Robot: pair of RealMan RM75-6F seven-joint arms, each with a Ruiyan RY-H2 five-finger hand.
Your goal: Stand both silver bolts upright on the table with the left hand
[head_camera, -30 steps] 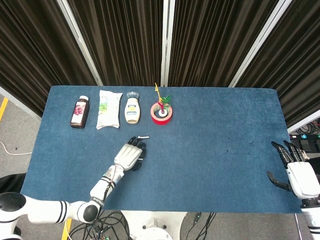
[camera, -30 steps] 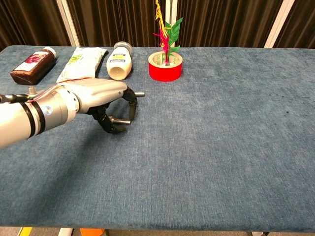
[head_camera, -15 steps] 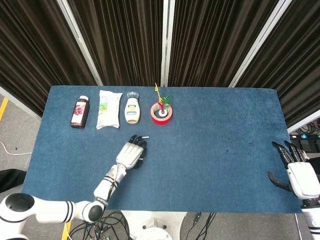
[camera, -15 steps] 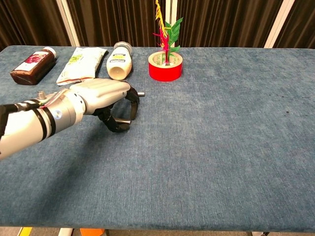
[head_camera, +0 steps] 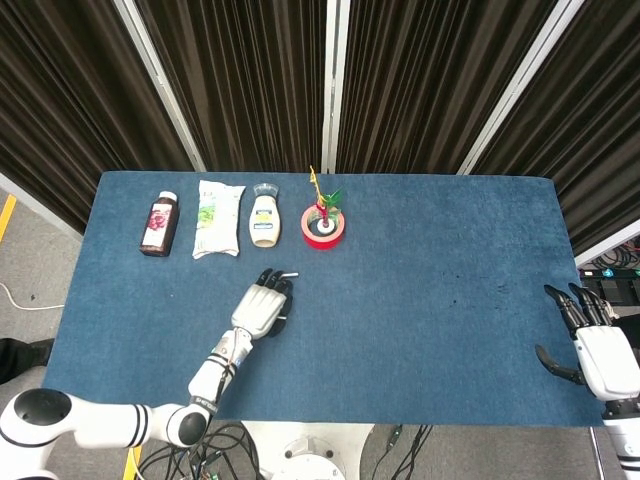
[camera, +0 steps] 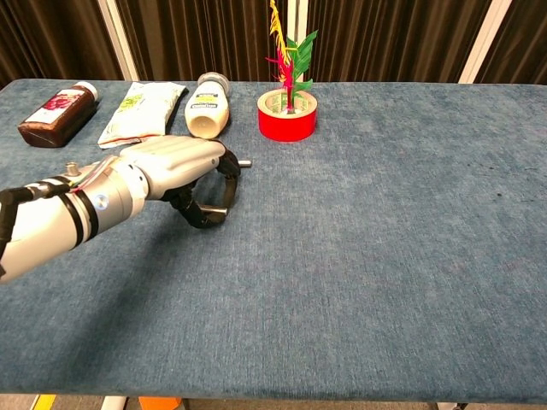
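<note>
My left hand (head_camera: 262,306) lies palm down on the blue table (head_camera: 430,300), left of centre, fingers curled toward the cloth. In the chest view the left hand (camera: 171,166) arches over a silver bolt (camera: 214,207) lying flat, and the thumb and a fingertip pinch it between them. The second silver bolt (camera: 244,162) lies flat just past the fingertips, and only its end shows (head_camera: 289,275). The head view shows the pinched bolt's end beside the hand. My right hand (head_camera: 600,352) hangs off the table's right edge, fingers apart, holding nothing.
Along the back edge lie a dark sauce bottle (head_camera: 158,224), a white pouch (head_camera: 218,232) and a cream bottle (head_camera: 264,216). A red tape roll (head_camera: 323,228) holding a small plant stands just behind and to the right of the left hand.
The left hand has slid a little forward and right, and its thumb and fingers have drawn closer around the nearer bolt. The right hand has not moved.
</note>
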